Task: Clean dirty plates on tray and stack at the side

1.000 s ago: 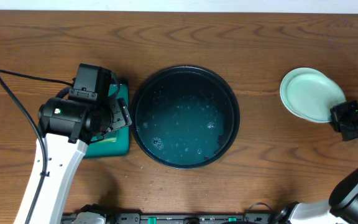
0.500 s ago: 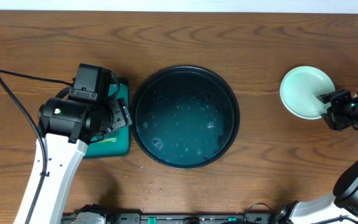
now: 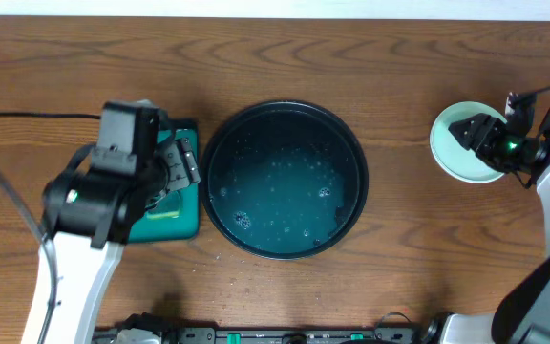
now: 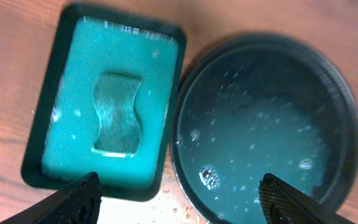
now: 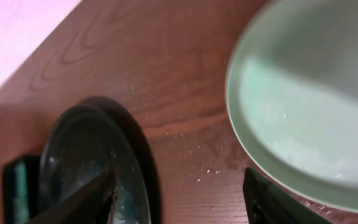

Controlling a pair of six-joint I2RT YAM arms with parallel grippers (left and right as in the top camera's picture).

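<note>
- Mint green plate lies flat on the worktop, directly beneath the right tool. It is well apart from the black tray. Cannot tell whether other plates sit under it.
- Right wrist view: the plate fills the area ahead of the right tool and to its right. The plate's surface looks clean, and small droplets dot the wood by its near rim.
- Right tool: fingers spread apart with nothing between them. It does not touch the plate.
- The black tray lies ahead of the right tool and to its left. It carries a thin teal film with bubbles.
- Left tool hangs over the right edge of the green rectangular tray, which sits just beside the black tray's rim.
- Left wrist view: fingers are wide apart and hold nothing. The left tool is above the green rectangular tray.
- The sponge lies in the wet green rectangular tray, ahead of the left tool and to its left.
- The black tray is ahead of the left tool and to its right.
</note>
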